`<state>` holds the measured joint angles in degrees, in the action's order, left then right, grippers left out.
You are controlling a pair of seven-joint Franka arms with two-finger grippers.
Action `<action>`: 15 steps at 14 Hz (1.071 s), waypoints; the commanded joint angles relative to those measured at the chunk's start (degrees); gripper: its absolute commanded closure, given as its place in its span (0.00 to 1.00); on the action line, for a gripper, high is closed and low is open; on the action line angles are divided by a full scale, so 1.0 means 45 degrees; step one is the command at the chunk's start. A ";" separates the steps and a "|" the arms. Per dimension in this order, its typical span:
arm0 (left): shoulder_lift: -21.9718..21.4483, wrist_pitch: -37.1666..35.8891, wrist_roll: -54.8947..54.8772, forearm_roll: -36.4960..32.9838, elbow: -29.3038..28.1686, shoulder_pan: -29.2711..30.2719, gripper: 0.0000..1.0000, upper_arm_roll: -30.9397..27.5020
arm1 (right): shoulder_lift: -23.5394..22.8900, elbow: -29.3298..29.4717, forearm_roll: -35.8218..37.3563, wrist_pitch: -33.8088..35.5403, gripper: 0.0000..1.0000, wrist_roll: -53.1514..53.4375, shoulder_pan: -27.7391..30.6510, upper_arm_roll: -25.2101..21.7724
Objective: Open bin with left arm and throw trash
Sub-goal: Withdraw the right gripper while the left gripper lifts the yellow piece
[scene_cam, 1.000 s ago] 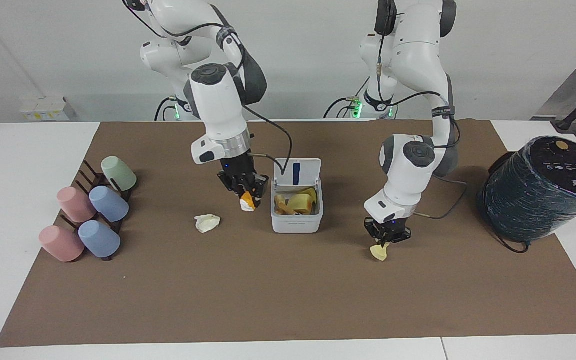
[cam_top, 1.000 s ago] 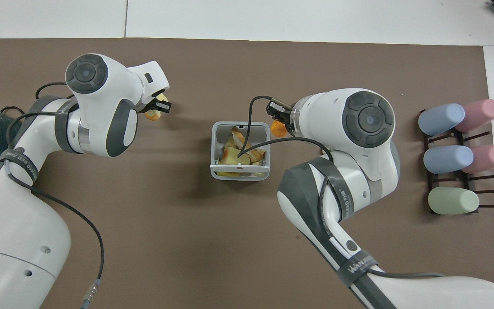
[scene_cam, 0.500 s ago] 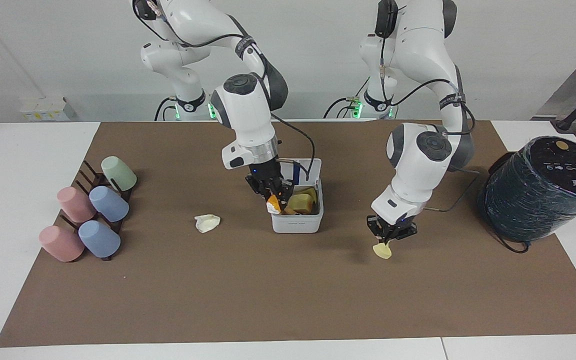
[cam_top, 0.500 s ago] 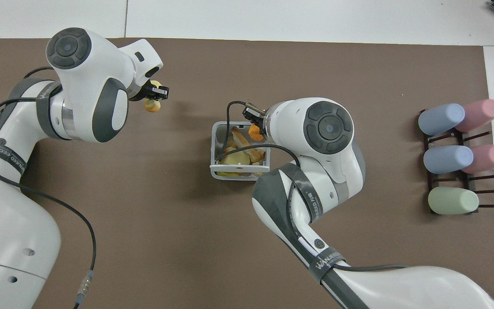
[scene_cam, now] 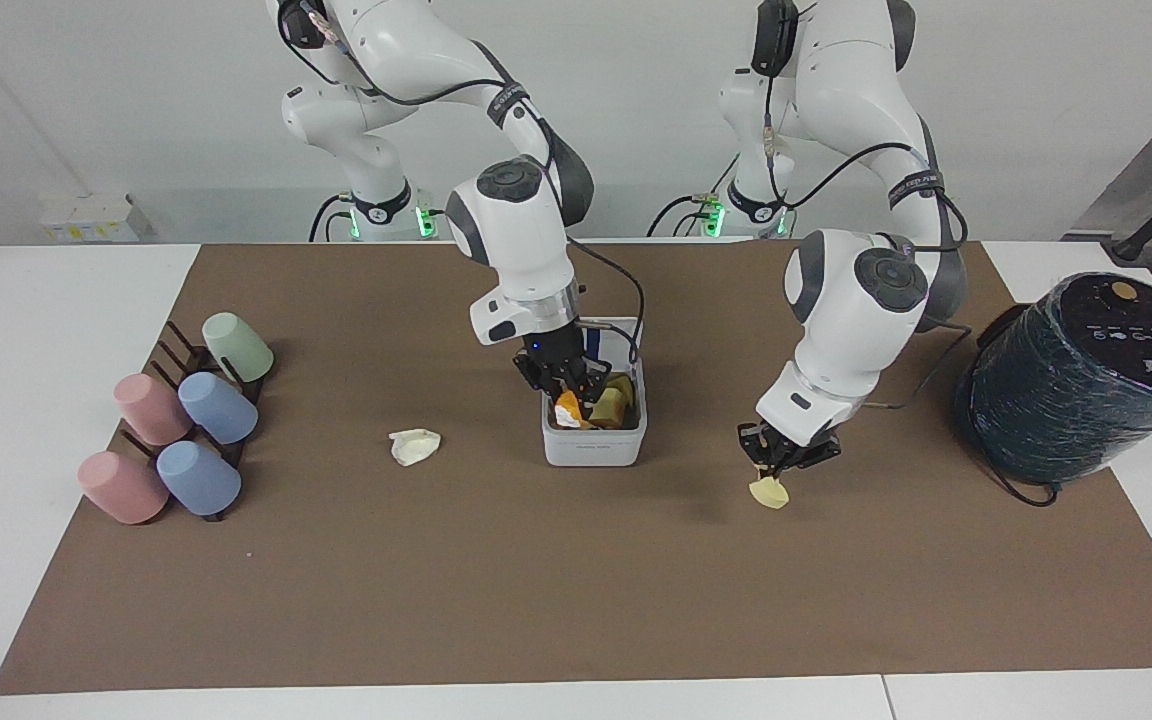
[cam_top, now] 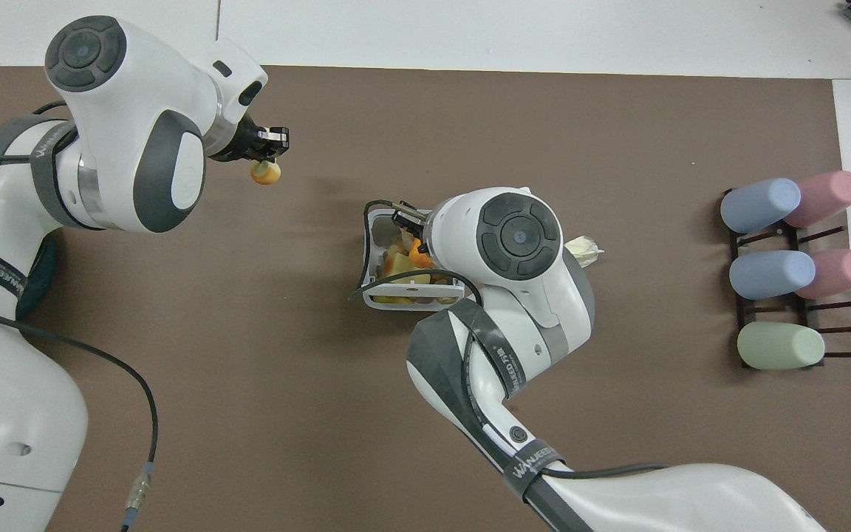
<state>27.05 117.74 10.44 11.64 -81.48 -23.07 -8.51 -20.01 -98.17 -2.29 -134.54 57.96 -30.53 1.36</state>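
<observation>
Facing view: bin [scene_cam: 593, 448] open, right gripper [scene_cam: 570, 392] in it, fingers spreading off the stub [scene_cam: 567, 410] — left gripper [scene_cam: 774, 468] pinches the chunk [scene_cam: 768, 492]; the wad [scene_cam: 415, 446] remains.

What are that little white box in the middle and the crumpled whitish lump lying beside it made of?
The small white square bin looks like moulded plastic: smooth, slightly glossy walls and rounded corners. The crumpled white wad on the brown mat looks like paper or tissue, matte and creased, though that is uncertain.
</observation>
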 commanded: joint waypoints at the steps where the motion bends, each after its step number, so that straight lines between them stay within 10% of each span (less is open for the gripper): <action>1: -0.0249 -0.0402 0.0804 0.0304 0.0157 0.0049 1.00 0.0075 | 0.0286 0.0155 -0.0018 0.0269 0.00 0.0049 0.0142 -0.0049; 15: -0.1302 -0.0343 0.6685 0.0246 -0.1185 -0.3348 1.00 0.0446 | 0.4424 -0.1150 0.0060 0.6065 0.00 -0.8677 0.4672 -0.0205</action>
<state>24.72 116.54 39.95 12.19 -81.15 -36.45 -5.57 -3.21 -99.46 -2.15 -109.20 23.41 -10.84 -0.28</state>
